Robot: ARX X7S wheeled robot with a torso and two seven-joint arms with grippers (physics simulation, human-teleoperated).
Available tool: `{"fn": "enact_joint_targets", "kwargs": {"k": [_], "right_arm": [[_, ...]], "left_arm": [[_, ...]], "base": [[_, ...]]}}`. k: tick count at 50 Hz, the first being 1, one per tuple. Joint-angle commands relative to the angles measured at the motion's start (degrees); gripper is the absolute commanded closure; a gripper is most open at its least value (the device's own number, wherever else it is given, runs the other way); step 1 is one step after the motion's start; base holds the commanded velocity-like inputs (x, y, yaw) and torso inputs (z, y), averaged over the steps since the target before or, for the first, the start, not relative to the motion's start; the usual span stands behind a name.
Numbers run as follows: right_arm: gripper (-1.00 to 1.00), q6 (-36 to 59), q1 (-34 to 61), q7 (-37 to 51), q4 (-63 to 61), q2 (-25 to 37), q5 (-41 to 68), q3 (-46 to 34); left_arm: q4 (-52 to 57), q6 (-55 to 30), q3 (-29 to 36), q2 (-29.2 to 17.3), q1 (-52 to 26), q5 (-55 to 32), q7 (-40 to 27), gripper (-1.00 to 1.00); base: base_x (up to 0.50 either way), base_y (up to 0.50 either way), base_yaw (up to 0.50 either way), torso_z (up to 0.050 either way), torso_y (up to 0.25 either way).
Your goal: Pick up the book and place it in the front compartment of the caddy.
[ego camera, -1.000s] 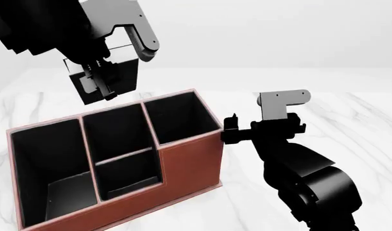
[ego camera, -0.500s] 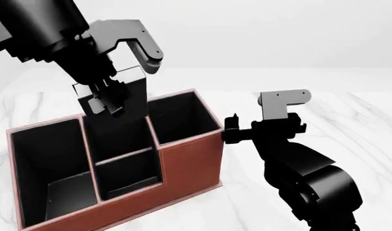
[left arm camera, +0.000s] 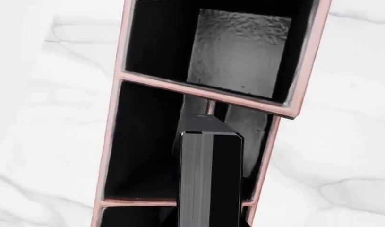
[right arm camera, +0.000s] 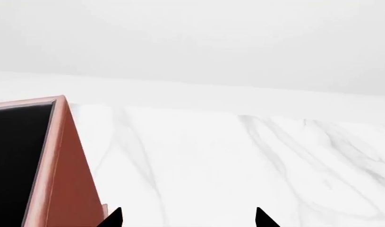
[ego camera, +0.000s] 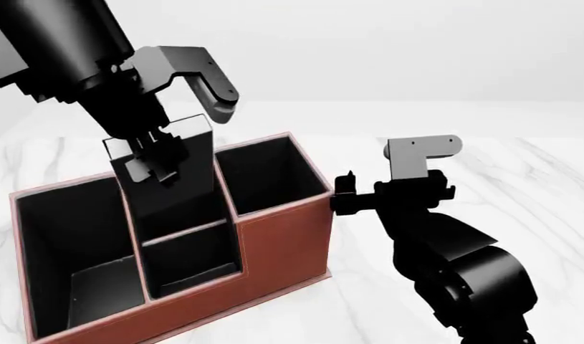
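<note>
While the left gripper (ego camera: 150, 159) clamps the book (ego camera: 177, 188) upright over the caddy (ego camera: 277, 247), the right gripper (right arm camera: 187, 221) sits w/ tips apart beside it

Black book (left arm camera: 211, 179) end-on over the caddy (left arm camera: 113, 142), middle cell below, marble beside

Head view: looks forward and down from high behind both arms, taking in the whole caddy (ego camera: 272, 236) on the marble table (ego camera: 521, 186), with the left gripper (ego camera: 153, 154) over its middle cells.
Left wrist view: sits close above, looking straight down along the held book (left arm camera: 210, 179) into the caddy's cells (left arm camera: 199, 56).
Right wrist view: low and level, looking past the right gripper (right arm camera: 187, 218), beside one caddy corner (right arm camera: 60, 156).
Shared: caddy and table appear in all three.
</note>
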Motion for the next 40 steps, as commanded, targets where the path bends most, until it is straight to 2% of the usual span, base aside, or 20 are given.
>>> {"fn": "enact_joint_targets", "kwargs": {"k": [1,17,40], "right_arm": [[-1.00,-0.22,0.03,0.11,0.33,0.02,0.21,-0.21],[-1.00,-0.60,0.00,0.20,0.61,0.22,0.50,-0.32],[-1.00,-1.38,0.41,0.09,1.96,0.59,0.70,-0.36]], "left_arm": [[0.08,0.27,1.66,-0.08,-0.68,1.77,0.33,1.00],[-1.34,6.45,4.66,0.59,-0.17,6.86,1.02,1.00],[-5.52,11.27,3.14,1.44,2.72,7.92,1.29,1.00]], "base": [[0.00,0.00,0.00,0.000,0.000],[0.00,0.00,0.00,0.000,0.001],[0.00,0.00,0.00,0.000,0.001]]}}
